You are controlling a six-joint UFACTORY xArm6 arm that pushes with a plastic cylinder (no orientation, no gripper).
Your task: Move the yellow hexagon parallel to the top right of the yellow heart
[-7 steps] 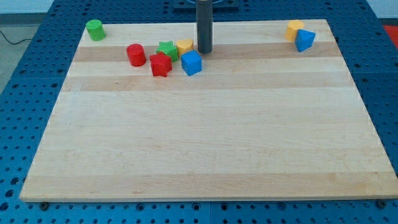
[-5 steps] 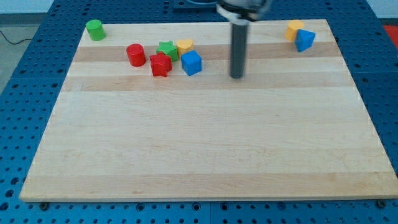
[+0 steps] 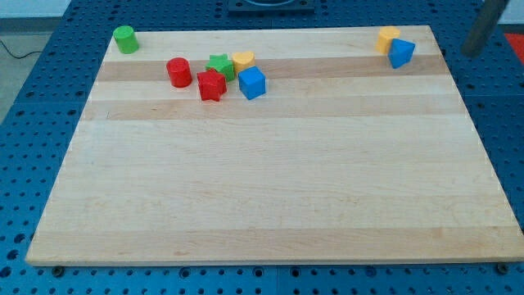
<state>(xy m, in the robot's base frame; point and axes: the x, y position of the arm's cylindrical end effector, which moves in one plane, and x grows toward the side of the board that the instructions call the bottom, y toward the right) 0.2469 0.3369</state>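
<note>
Approach was best made from beyond the yellow hexagon (image 3: 388, 38), which sat in the board's top right corner touching the blue block (image 3: 401, 52). My tip (image 3: 472, 52), a bare rod holding nothing, stood off the wooden board (image 3: 270, 180), right of both. The yellow heart (image 3: 242, 59) lay near the top edge, left of centre, among red, green and blue blocks. Blue pegboard (image 3: 33, 164) surrounded the board.

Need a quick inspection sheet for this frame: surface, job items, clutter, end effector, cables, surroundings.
Surface: wooden board, flat.
Job items: yellow hexagon at the view's top right corner, touching blue block; yellow heart in the top-left cluster.
Clutter: green star, red star, blue cube, red cylinder, green cylinder.
End effector: my tip off the board, right of the hexagon, touching no block.
Cables: cable at far left.
Surroundings: blue pegboard.
</note>
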